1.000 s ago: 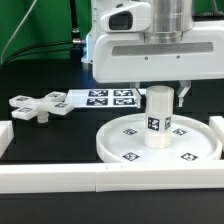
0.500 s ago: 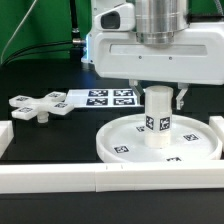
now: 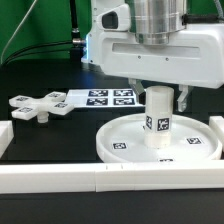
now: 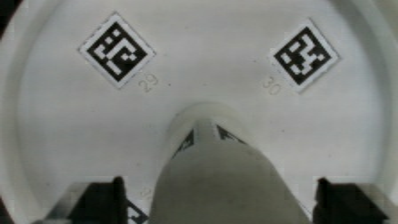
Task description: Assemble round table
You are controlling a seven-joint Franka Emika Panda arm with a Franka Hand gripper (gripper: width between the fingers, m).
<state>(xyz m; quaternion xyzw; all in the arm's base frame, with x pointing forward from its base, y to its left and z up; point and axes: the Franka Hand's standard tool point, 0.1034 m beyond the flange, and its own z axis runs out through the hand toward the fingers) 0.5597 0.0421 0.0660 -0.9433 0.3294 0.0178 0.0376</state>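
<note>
The large round rimmed disc point(image 3: 196, 149) lies flat near the front rail, tags facing up; it also fills the wrist view point(image 4: 71, 130). The short thick post point(image 3: 158, 116) stands upright on the disc's middle and shows from above in the wrist view point(image 4: 222, 170). My gripper point(image 3: 159, 96) sits over the post's top with one finger on each side. A small gap shows between each finger and the post, so it is open around the post. The cross-shaped piece point(image 3: 38, 106) lies flat at the exterior view's left, apart from the gripper.
The marker board point(image 3: 100, 97) lies behind the disc, partly hidden by the arm. A long white rail point(image 3: 100, 182) runs along the front, with short rail ends at the left point(image 3: 5, 134) and right point(image 3: 217, 124). The disc lies close to the front rail.
The tags on the disc and on the post have shifted round, so both have turned a little. The gripper stays over the post at the same height.
</note>
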